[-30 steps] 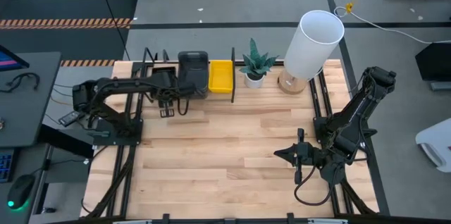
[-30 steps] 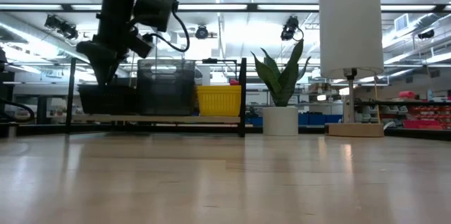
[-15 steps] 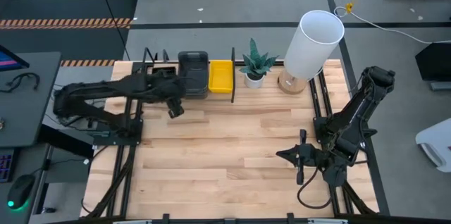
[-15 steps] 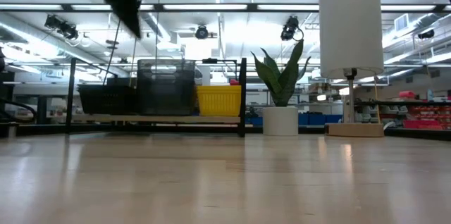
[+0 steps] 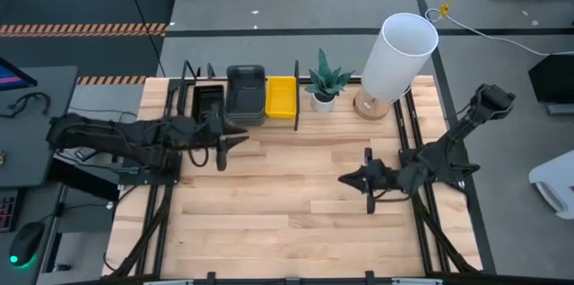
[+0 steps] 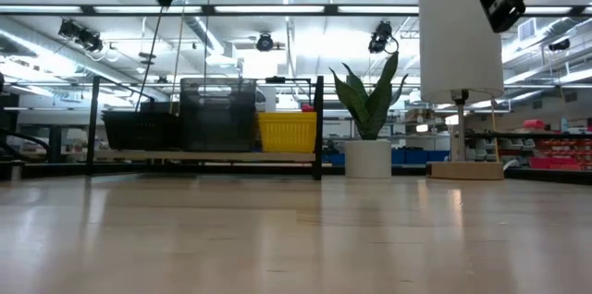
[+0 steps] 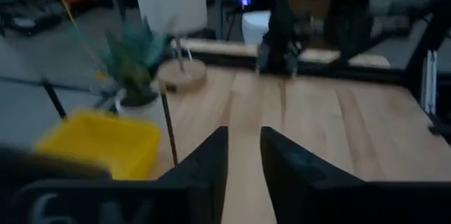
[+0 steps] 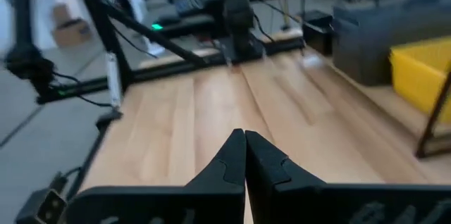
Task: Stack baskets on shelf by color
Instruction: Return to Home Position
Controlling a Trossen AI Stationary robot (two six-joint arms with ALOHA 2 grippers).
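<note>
On the shelf (image 5: 269,124) at the table's far edge stand three lots of baskets side by side. From left to right they are a black perforated basket (image 5: 208,101), a stack of grey ones (image 5: 246,95) and a yellow one (image 5: 281,97). In the low view the black basket (image 6: 139,130), the grey stack (image 6: 218,114) and the yellow basket (image 6: 287,131) rest by their bottoms on the shelf board (image 6: 203,156). My left gripper (image 5: 235,142) hovers just in front of the shelf, level, open, with nothing between its fingers (image 7: 211,157). My right gripper (image 5: 345,178) hangs shut over the table's right half.
A white plant pot (image 5: 324,99) with a green plant stands to the right of the shelf. Beside it stands a lamp with a tall white shade (image 5: 397,56). Bare wooden tabletop (image 5: 287,204) lies between the two grippers and toward the near edge.
My left gripper has risen from the black basket on the shelf, drawn back toward the near edge, and tipped from pointing down to nearly level. My right gripper has moved a little toward the table's left and far edge. The baskets have stayed where they were.
</note>
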